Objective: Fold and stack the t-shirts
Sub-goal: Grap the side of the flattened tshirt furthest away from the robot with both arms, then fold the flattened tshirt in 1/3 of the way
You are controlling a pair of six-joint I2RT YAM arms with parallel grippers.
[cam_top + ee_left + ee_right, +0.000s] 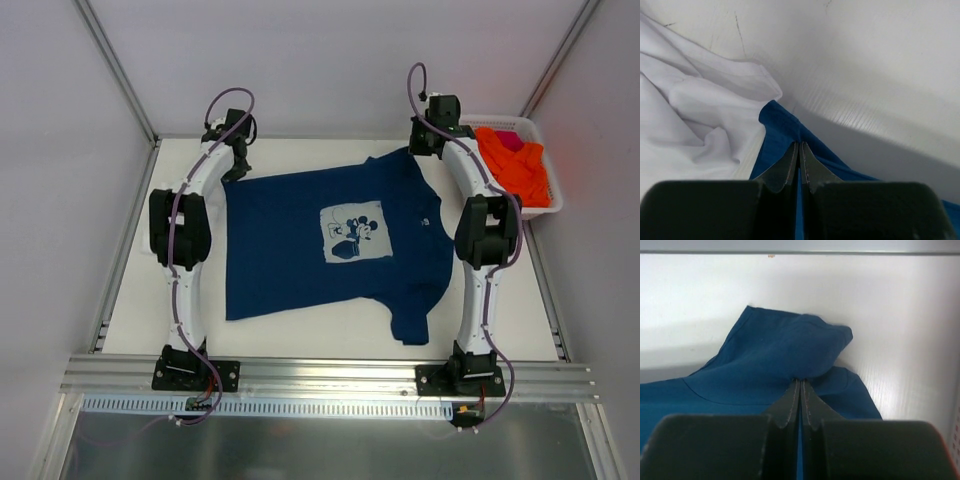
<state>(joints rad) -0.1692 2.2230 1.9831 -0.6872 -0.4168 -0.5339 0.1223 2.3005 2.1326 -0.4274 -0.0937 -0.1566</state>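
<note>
Now clamped: my left gripper point(799, 146) and right gripper point(800, 383), both on the far edge of the navy t-shirt point(285, 250).
Axis: hem left, collar right.
Fold: towards me, I judge.

This is a robotics lab cell, not a home. Two robot arms, the left arm point(185, 260) and the right arm point(480, 270), are bolted to an aluminium rail point(330, 372) along the bottom of the top view, with purple cables point(176, 230) running along them. Plain pale wall panels point(330, 60) held by metal struts point(115, 65) box in a white table point(300, 335). The only domestic things are a navy t-shirt point(290, 250) at centre, a white cloth at left and a white basket point(553, 195) of orange cloth point(515, 165) at upper right.
</note>
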